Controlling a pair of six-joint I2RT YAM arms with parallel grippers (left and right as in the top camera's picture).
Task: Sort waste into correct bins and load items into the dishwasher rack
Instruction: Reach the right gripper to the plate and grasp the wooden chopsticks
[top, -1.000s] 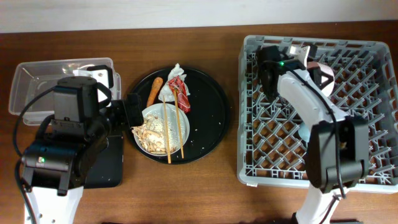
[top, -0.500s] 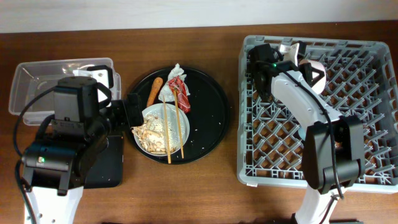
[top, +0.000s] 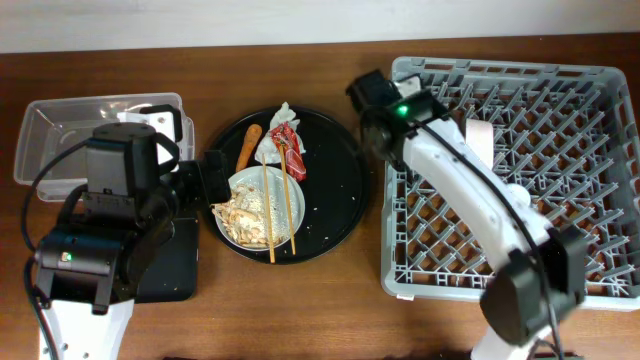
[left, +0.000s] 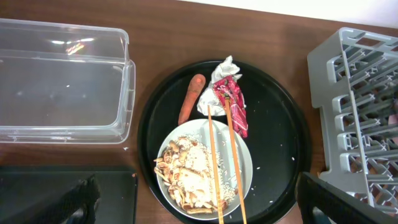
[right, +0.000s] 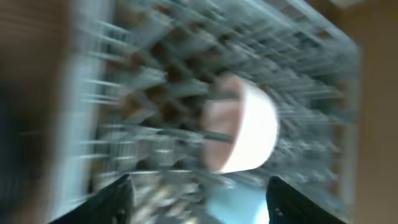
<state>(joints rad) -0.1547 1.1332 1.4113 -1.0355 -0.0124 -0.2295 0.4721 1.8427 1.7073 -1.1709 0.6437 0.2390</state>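
1 white bowl (top: 478, 140) sits in 1 rack (top: 560, 72) by the counter's right edge. 2 chopsticks (left: 214, 155) lie across 1 plate (left: 245, 163) mid-counter — left fingers (left: 74, 199) and right fingers (right: 115, 199) are spread, empty.

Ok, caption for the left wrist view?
Chopsticks across a plate of scraps on the round black tray, clear tub beside it.

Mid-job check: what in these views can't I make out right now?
- Right wrist view: motion blur. The bowl in the rack is a white smear, its seating unclear; a pale-blue patch below may be the cup.
- Overhead: the right arm hides part of the bowl and the rack cells under it.
- Overhead: the left arm covers most of the flat black tray; the left wrist view cuts it off at the bottom edge.
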